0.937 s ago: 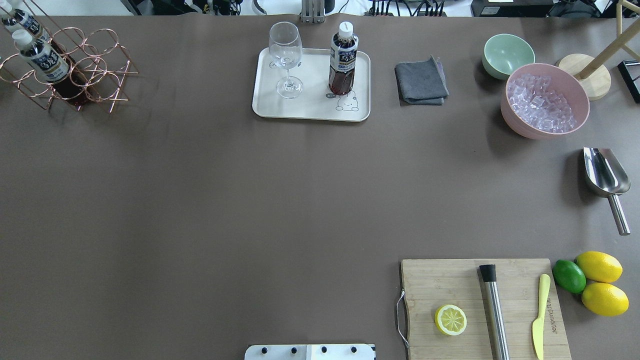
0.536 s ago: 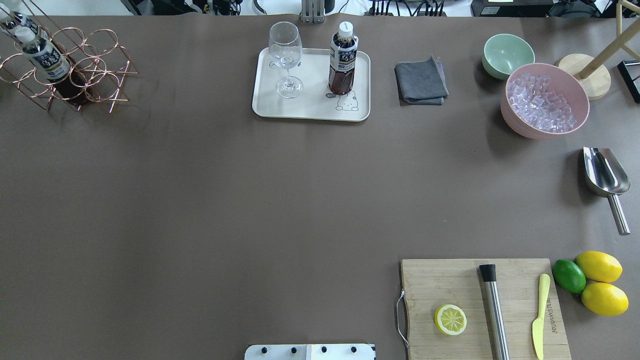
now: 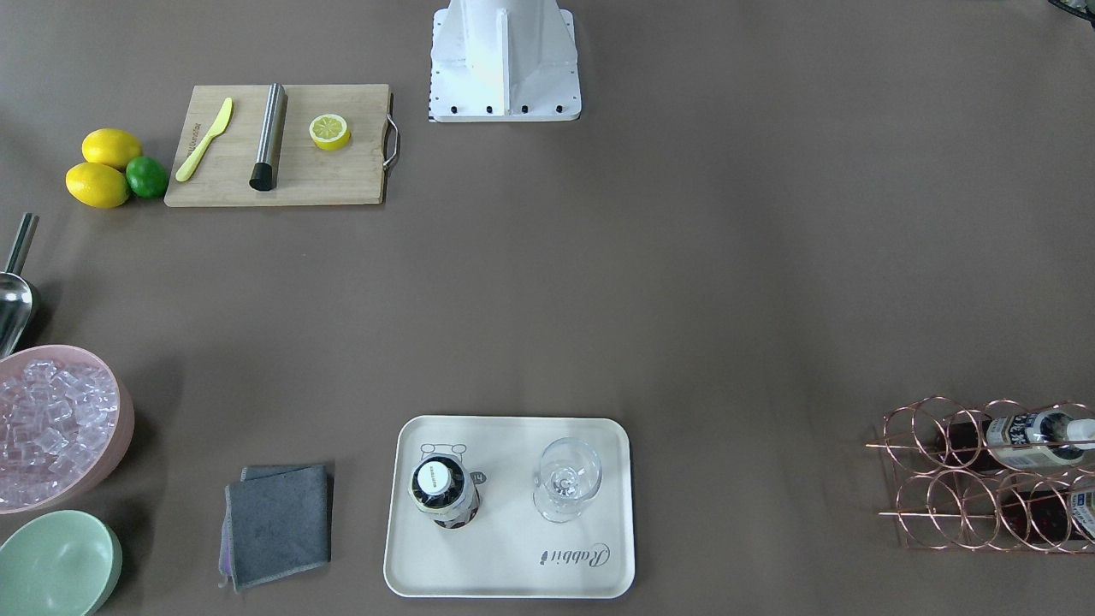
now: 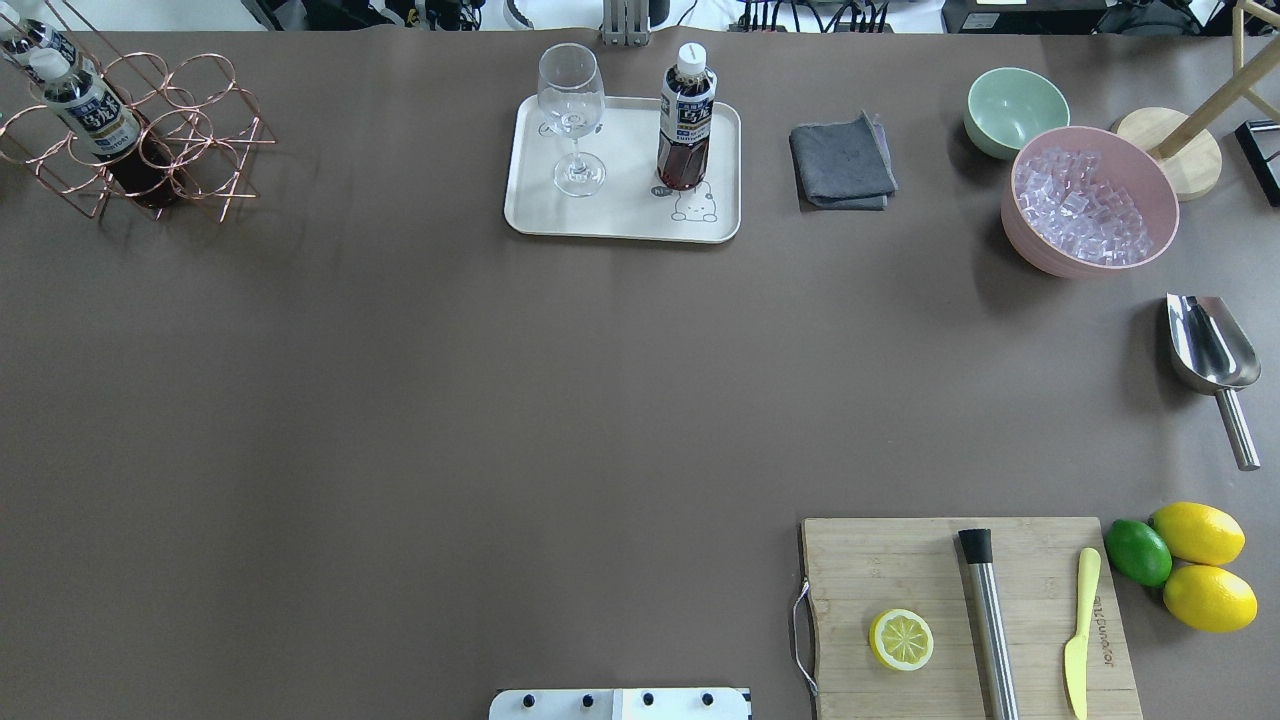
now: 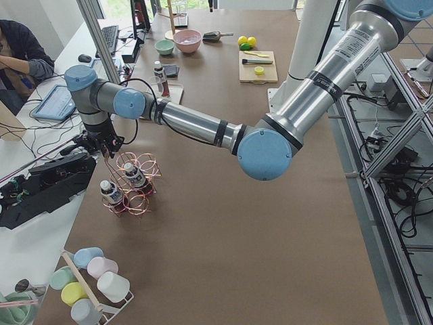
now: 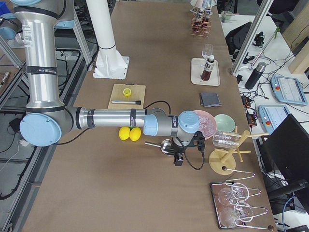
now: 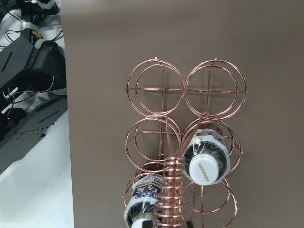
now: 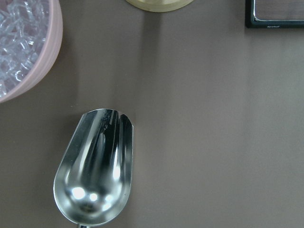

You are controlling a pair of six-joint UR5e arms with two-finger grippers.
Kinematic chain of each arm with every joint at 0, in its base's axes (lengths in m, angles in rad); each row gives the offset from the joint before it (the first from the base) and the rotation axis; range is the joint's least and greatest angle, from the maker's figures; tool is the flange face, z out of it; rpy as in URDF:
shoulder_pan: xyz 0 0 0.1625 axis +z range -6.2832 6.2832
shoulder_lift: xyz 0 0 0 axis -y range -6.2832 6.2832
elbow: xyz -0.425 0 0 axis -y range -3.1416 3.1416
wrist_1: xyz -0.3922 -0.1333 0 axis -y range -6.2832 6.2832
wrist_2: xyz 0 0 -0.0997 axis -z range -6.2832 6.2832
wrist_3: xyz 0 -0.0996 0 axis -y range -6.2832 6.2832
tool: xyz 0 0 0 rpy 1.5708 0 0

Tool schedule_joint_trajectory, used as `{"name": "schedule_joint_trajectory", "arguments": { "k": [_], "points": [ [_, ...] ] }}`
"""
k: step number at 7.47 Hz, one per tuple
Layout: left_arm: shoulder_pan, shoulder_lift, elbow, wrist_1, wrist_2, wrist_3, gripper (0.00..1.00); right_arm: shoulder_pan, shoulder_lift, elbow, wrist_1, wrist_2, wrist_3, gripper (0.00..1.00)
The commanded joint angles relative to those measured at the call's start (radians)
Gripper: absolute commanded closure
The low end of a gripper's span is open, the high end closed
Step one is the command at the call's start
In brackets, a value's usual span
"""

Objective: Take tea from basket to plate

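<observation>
While one tea bottle [image 4: 686, 120] stands upright on the plate [image 4: 625, 208] beside a wine glass [image 4: 572, 110], mid far edge of the table, two like bottles [image 4: 95, 115] lean in the basket [image 4: 187, 127] at the far-left corner.
Left gripper [image 5: 103, 149]: above the basket; whether its fingers are apart or together cannot be told.
Right gripper [image 6: 177, 158]: over the steel scoop [image 8: 95, 171] near the right edge; likewise cannot be told.
</observation>
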Motion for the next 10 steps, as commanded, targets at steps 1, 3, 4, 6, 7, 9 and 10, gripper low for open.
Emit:
{"name": "schedule_joint_trajectory", "arguments": {
  "k": [1, 3, 4, 6, 7, 9, 10],
  "points": [
    [0.0, 0.001, -0.006, 0.011, 0.0, -0.04, 0.6, -0.006, -0.006, 0.006, 0.001, -0.013, 0.001, 0.0],
    [-0.008, 0.001, -0.008, 0.013, -0.002, -0.072, 0.02, -0.008, -0.006, -0.002, 0.001, -0.018, 0.002, 0.0],
    [-0.019, -0.001, -0.011, 0.023, -0.002, -0.084, 0.02, -0.008, -0.006, -0.002, 0.001, -0.029, 0.002, 0.0],
    [-0.043, 0.004, -0.044, 0.06, -0.002, -0.154, 0.02, -0.002, -0.004, 0.012, -0.002, -0.041, 0.004, 0.0],
    [-0.065, 0.036, -0.055, 0.059, -0.003, -0.187, 0.02, 0.015, -0.006, 0.019, -0.008, -0.04, 0.004, 0.0],
    [-0.08, 0.067, -0.058, 0.056, -0.002, -0.335, 0.02, 0.049, -0.082, 0.108, -0.015, -0.039, 0.004, 0.0],
    [-0.089, 0.094, -0.058, 0.053, 0.0, -0.468, 0.02, 0.053, -0.095, 0.122, -0.015, -0.041, 0.004, 0.0]
  ]
}}
